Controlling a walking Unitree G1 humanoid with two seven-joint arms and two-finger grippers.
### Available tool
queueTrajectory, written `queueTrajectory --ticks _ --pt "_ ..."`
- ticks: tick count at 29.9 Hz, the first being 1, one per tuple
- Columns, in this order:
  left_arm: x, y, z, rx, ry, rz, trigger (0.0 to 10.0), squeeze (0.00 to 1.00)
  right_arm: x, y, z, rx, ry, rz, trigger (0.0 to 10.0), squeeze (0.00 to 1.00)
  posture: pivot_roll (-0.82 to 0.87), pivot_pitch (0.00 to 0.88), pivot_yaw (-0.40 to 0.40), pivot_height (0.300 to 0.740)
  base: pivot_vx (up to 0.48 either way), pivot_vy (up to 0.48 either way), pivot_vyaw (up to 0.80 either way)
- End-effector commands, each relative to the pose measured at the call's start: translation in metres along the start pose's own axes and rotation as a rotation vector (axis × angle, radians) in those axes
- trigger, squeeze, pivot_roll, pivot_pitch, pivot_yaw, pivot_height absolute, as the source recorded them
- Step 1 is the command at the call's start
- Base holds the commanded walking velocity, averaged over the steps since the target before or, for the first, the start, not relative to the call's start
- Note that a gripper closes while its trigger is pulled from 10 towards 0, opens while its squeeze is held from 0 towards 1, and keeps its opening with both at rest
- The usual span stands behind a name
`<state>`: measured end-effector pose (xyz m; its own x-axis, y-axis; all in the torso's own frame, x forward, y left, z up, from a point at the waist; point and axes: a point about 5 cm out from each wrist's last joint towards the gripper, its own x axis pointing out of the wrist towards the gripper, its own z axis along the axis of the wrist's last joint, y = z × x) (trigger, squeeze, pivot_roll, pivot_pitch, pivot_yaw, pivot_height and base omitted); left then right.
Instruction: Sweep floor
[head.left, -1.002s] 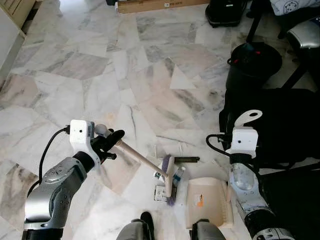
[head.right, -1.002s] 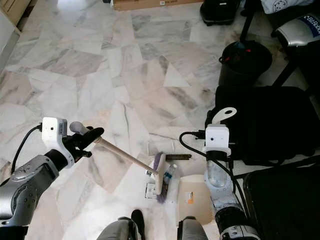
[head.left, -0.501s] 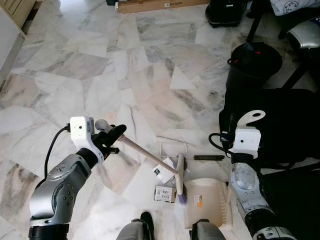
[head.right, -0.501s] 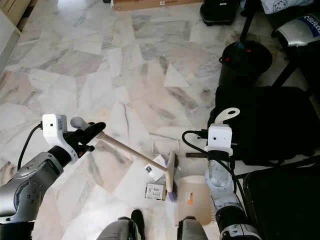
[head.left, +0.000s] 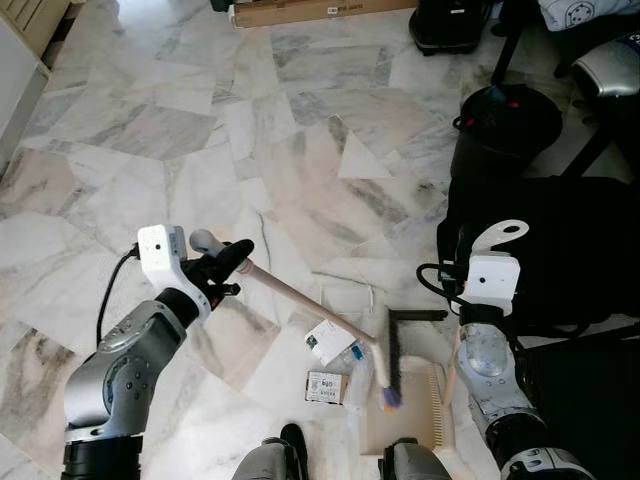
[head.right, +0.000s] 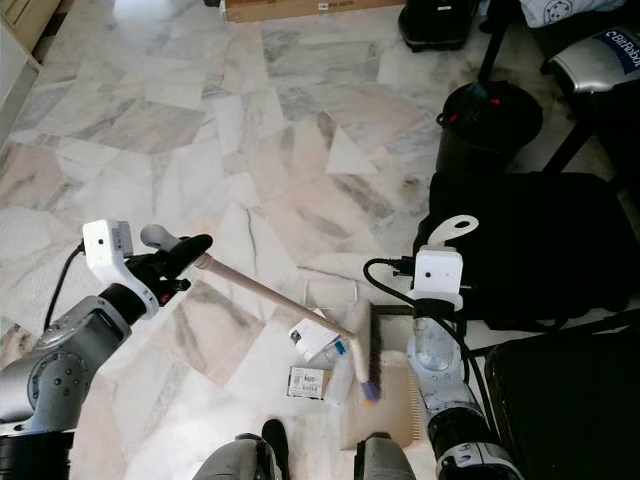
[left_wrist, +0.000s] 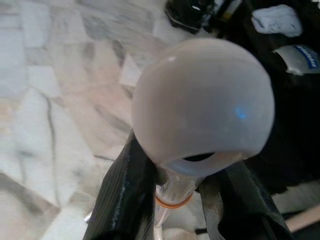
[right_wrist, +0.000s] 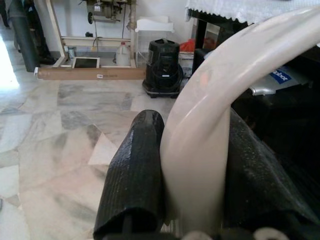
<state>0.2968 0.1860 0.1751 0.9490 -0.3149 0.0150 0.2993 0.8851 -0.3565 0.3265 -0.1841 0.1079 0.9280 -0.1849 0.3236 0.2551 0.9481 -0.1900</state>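
Floor (head.left: 200, 120): marble, carrying scattered litter (head.left: 327, 385).
Left claw (head.left: 228, 262): clamping the broom (head.left: 300, 298).
Right claw (right_wrist: 190, 165): gripping the dustpan (head.left: 425, 410) handle.
Broom head: lying at the dustpan's mouth.

The rounded grey end cap (left_wrist: 202, 100) of the broom handle sits close to the camera, clamped between the left gripper's (left_wrist: 176, 192) 2 black fingers (left_wrist: 122, 192). An orange ring (left_wrist: 168, 202) circles the handle below the cap. Behind lies the marble floor (left_wrist: 60, 100), with blurred dark furniture (left_wrist: 295, 115) beyond.
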Motion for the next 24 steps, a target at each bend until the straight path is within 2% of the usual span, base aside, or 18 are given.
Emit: queueTrajectory --ticks 1,6,10,13,14,17,22,24 --pt "-0.002 0.006 0.016 0.029 -0.074 0.029 10.0 0.0 -0.008 0.006 -0.008 0.017 0.042 0.013 10.0 0.0 0.08 0.267 0.142 0.74 0.0 0.0 0.0" --pt "-0.001 0.004 0.038 0.098 -0.155 0.029 10.0 0.0 -0.006 0.007 -0.008 0.018 0.044 0.019 10.0 0.0 0.09 0.262 0.141 0.74 0.0 0.0 0.0" --pt "-0.002 0.001 0.043 0.154 -0.14 -0.012 10.0 0.0 -0.006 0.008 -0.008 0.017 0.047 0.02 10.0 0.0 0.09 0.261 0.142 0.74 0.0 0.0 0.0" --pt "-0.004 -0.003 0.044 0.204 -0.088 -0.091 10.0 0.0 -0.005 0.008 -0.007 0.016 0.045 0.022 10.0 0.0 0.09 0.259 0.142 0.74 0.0 0.0 0.0" --pt "-0.007 -0.004 0.039 0.221 -0.037 -0.139 10.0 0.0 -0.005 0.008 -0.008 0.016 0.046 0.023 10.0 0.0 0.09 0.258 0.142 0.74 0.0 0.0 0.0" --pt "-0.011 -0.004 0.031 0.26 0.04 -0.197 10.0 0.0 -0.005 0.008 -0.008 0.016 0.048 0.023 10.0 0.0 0.09 0.256 0.142 0.74 0.0 0.0 0.0" --pt "-0.018 -0.002 0.024 0.27 0.131 -0.263 10.0 0.0 -0.004 0.008 -0.008 0.015 0.051 0.023 10.0 0.0 0.1 0.252 0.142 0.74 0.0 0.0 0.0" --pt "-0.018 -0.001 0.023 0.278 0.139 -0.266 10.0 0.0 -0.004 0.008 -0.008 0.015 0.051 0.023 10.0 0.0 0.1 0.252 0.142 0.74 0.0 0.0 0.0"
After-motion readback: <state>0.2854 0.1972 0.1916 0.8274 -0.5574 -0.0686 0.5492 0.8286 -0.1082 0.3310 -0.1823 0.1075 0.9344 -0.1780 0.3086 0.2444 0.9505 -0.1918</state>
